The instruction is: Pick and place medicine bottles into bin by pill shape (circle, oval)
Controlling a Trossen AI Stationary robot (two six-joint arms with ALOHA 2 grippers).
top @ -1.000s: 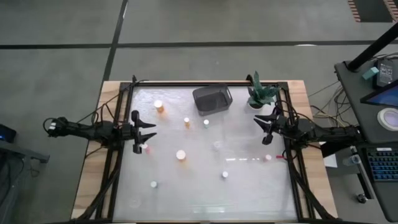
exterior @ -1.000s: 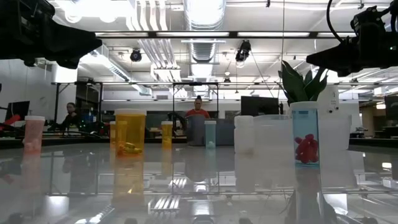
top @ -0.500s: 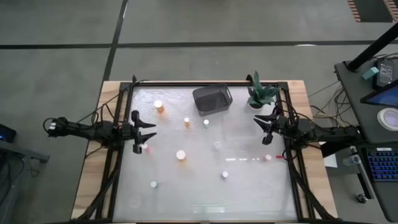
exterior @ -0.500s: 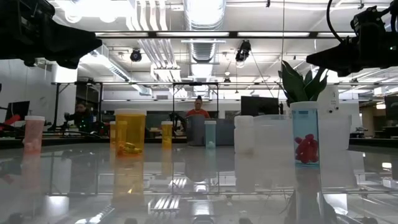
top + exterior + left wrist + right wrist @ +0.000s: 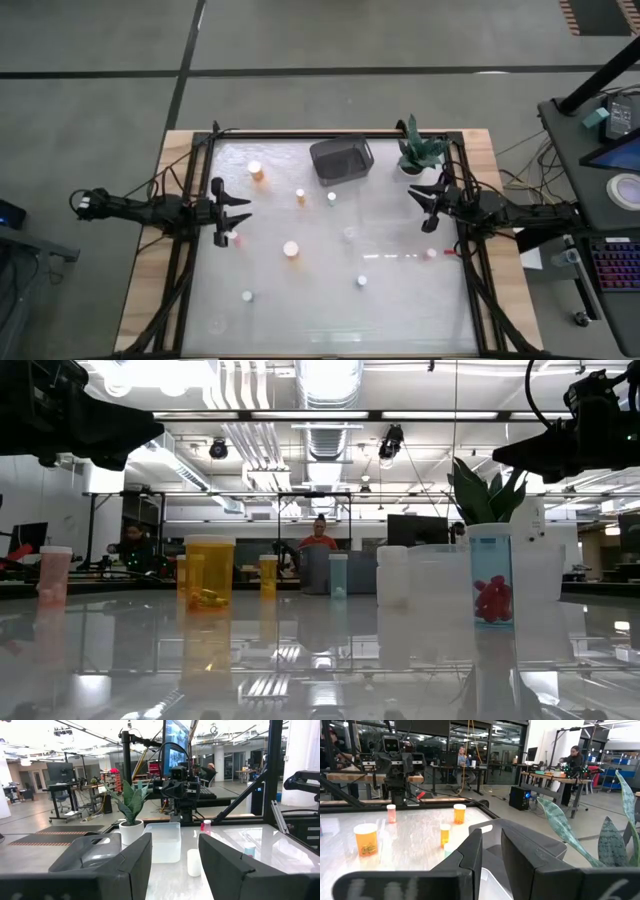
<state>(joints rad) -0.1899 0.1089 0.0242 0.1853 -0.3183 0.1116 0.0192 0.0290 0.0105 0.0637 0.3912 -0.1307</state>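
Medicine bottles [image 5: 291, 249] stand scattered across the desk [image 5: 400, 300] — I count about nine from above, though the pale ones may hide more — with a dark bin [image 5: 341, 159] at the far edge and a clear one beside it. Left gripper [image 5: 240, 212] and right gripper [image 5: 415, 206] hover at the sides, fingers spread, empty. A careless reach could topple such small bottles, or misjudge the pill shape.

Bottles [image 5: 291, 249] stand spread over the bench [image 5: 400, 300]; the dark bin [image 5: 341, 159] sits at the back, plant [image 5: 419, 152] to its right.
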